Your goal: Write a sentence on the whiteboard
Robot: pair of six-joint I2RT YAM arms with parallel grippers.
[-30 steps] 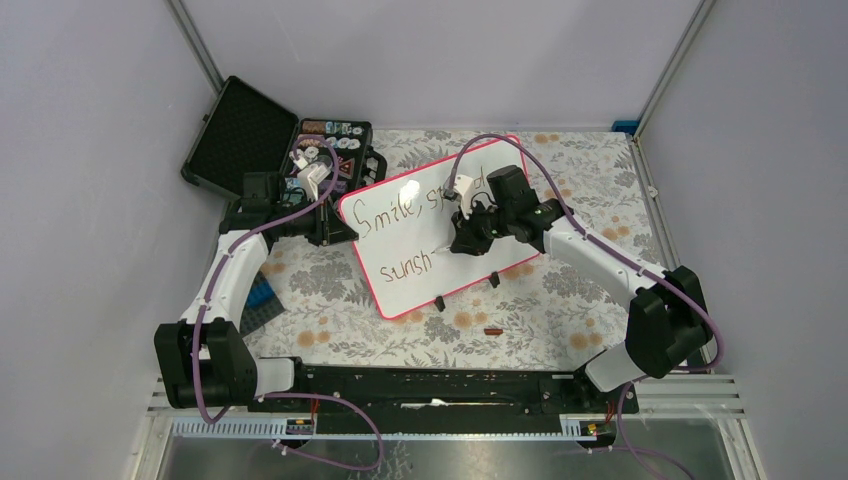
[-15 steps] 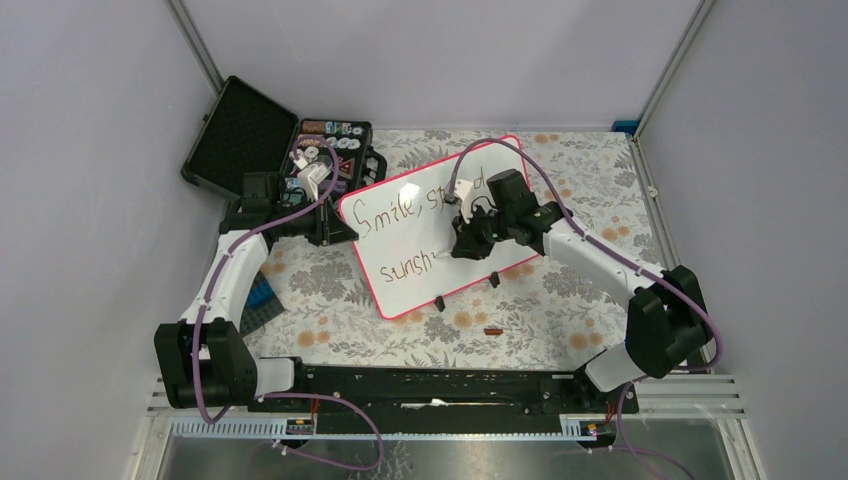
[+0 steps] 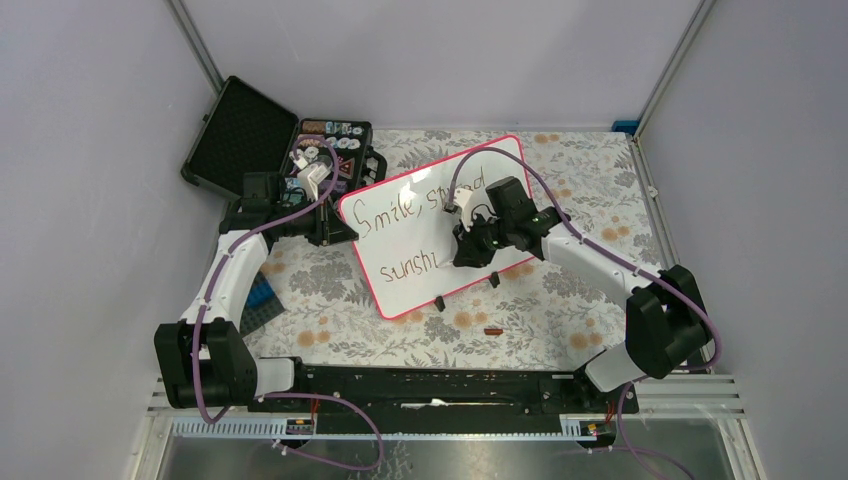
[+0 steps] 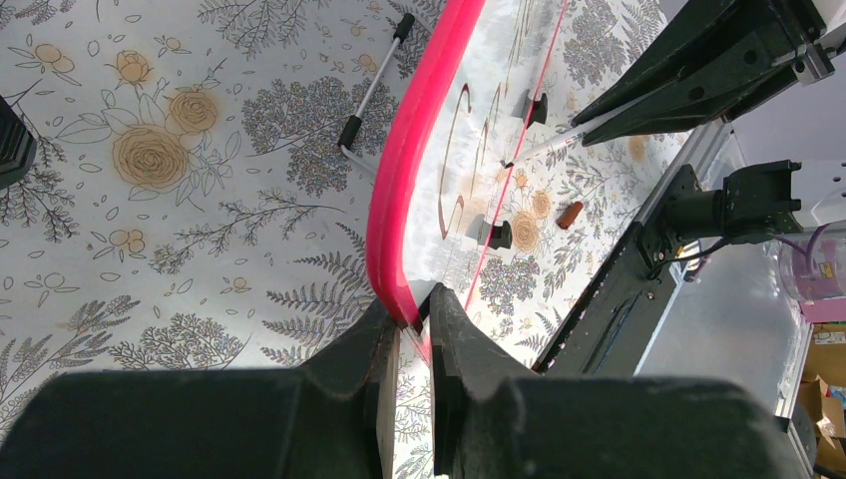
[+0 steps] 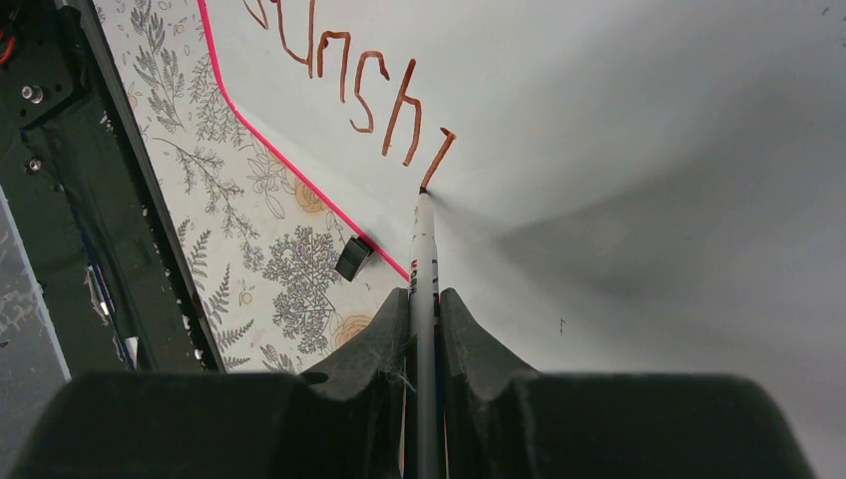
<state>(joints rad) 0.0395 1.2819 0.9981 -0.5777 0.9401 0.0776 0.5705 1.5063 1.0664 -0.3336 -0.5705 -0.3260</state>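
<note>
The whiteboard (image 3: pixel 402 288) looks light, stiff and slick-faced, likely to skate on its clip feet (image 3: pixel 440 303), so the pink rim (image 4: pixel 399 200) is the place to hold; the left gripper (image 4: pixel 417 299) pinches that rim between its fingertips, forearm low beside it. The right gripper (image 5: pixel 424 299) clamps a marker (image 5: pixel 425 239), wrist bent down over the board; the tip touches just ahead of its fingers, ending "sunshi" of the sentence (image 3: pixel 412 266).

Whiteboard (image 3: pixel 410 288): glossy white, pink-red rim, rounded corners, two black clip feet on near edge. Sat skewed mid-table (image 3: pixel 330 295). Sentence (image 3: pixel 398 216): dark handwriting, two lines; upper began "Smile," and was partly hidden, lower read "sunshi", unfinished.
</note>
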